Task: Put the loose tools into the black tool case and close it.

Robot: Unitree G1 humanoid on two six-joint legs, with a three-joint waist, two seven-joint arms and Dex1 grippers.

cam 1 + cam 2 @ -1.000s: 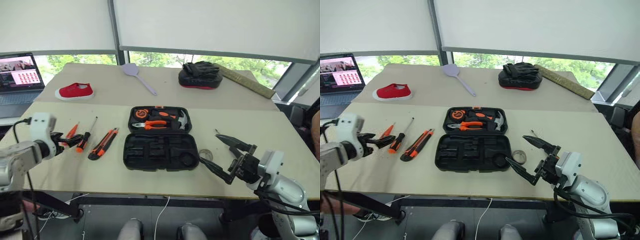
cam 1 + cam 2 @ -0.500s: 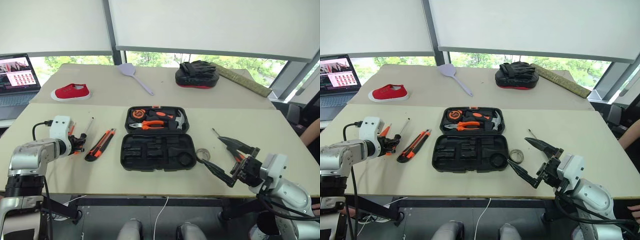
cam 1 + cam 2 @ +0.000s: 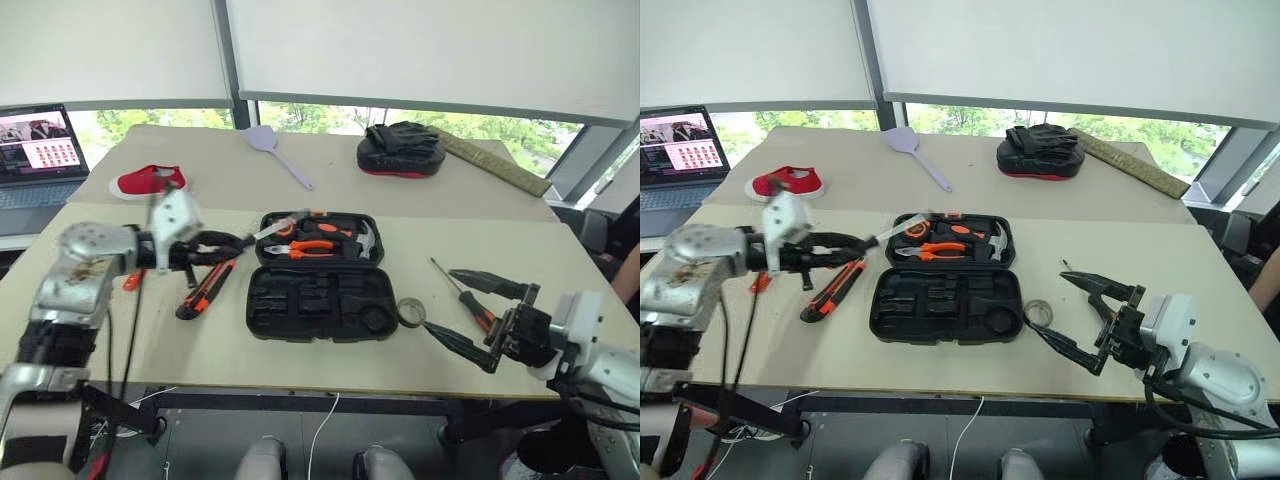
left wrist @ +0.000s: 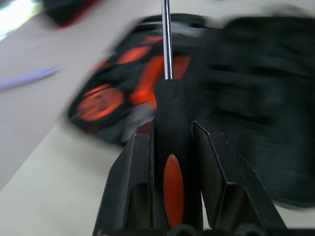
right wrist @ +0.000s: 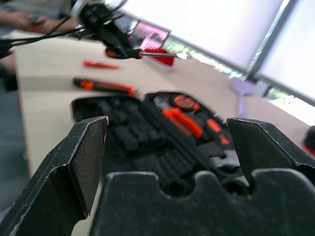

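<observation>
Left of case (image 3: 315, 275), left gripper (image 4: 170, 132) clenched on screwdriver (image 4: 166, 54), shaft blurred w/ motion. Right gripper (image 3: 480, 318) stood released nr tape ring (image 3: 410, 313); another screwdriver (image 3: 462, 292) partly hidden behind it.

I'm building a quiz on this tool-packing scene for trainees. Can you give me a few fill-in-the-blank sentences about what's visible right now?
1. The left hand is shut on a ____, whose shaft points toward the black tool case.
2. The tool case lies ____, with pliers in one half.
3. The tape ring lies on the table between the case and the ____ hand.
4. The utility knife rests on the ____, beside the case.

Missing words: screwdriver; open; right; table
</observation>
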